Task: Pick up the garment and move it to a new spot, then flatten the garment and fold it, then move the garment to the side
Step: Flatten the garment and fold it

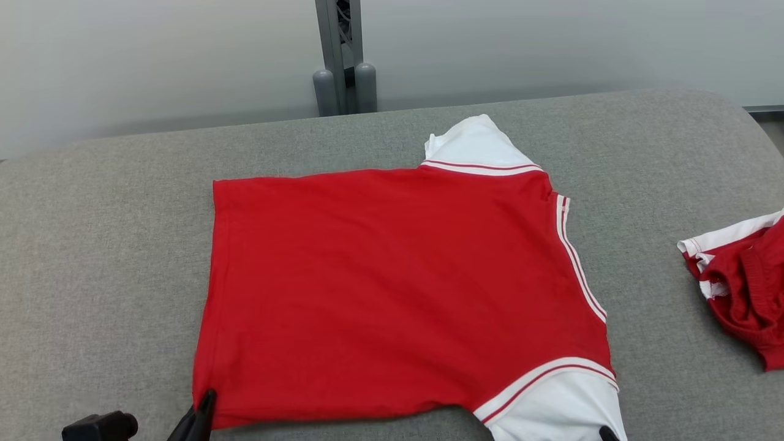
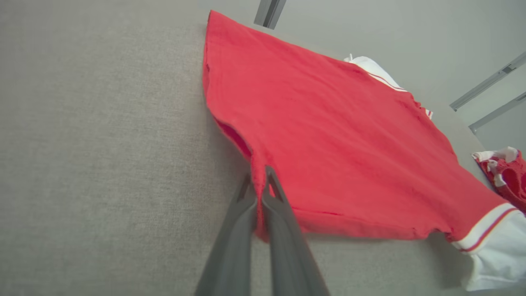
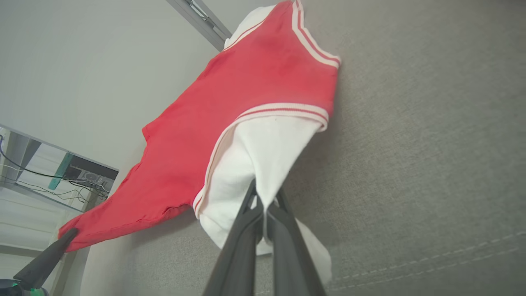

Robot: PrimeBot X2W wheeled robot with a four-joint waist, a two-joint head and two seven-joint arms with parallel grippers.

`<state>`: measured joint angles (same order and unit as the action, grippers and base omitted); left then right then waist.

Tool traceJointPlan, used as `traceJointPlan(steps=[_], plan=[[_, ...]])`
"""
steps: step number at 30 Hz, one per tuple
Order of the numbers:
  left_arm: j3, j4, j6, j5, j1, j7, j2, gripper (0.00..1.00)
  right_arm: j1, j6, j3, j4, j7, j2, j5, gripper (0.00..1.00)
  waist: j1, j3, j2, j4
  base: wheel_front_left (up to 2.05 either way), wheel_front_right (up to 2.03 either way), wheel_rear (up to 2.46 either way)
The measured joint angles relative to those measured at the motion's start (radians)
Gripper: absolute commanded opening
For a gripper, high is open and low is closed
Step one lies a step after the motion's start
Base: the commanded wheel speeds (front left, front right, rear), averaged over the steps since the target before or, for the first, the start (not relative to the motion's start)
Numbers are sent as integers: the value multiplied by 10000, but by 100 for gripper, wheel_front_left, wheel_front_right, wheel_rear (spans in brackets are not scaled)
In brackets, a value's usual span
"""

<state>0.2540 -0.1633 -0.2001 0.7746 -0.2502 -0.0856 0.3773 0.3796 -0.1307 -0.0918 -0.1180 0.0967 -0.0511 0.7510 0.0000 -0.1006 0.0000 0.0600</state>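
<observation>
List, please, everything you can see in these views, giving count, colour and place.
shirt: one, red with white sleeves, spread flat in the middle of the surface
second garment: one, red and white, bunched on the surface at the robot's right
padded surface: one, grey, under both garments
post: one, grey, behind the surface's far edge
wall: one, pale, at the back
left fingers: two, dark, shut on the shirt's near hem corner
right fingers: two, dark, shut on the shirt's near white sleeve
</observation>
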Motion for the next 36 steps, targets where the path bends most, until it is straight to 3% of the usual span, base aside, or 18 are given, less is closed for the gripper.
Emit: traceJointPlan(steps=[10,15,20,36], plan=[[-109,-709,-403,146,-310,-596,272,0,227,0,368,-581,646,15,-50,0,-1,106,0,-2,0,0,0],[-105,-802,-414,73,381,-667,291,0,-395,0,487,-504,616,13,702,0,0,80,0,-178,0,0,0],[36,-504,-151,148,1416,-811,148,0,-1364,0,483,-94,435,17,1764,0,0,-125,0,-329,0,0,0],[257,2550,711,1030,3724,-1453,-441,0,-6178,0,587,3950,658,25,2688,0,0,-941,0,-495,0,0,0]])
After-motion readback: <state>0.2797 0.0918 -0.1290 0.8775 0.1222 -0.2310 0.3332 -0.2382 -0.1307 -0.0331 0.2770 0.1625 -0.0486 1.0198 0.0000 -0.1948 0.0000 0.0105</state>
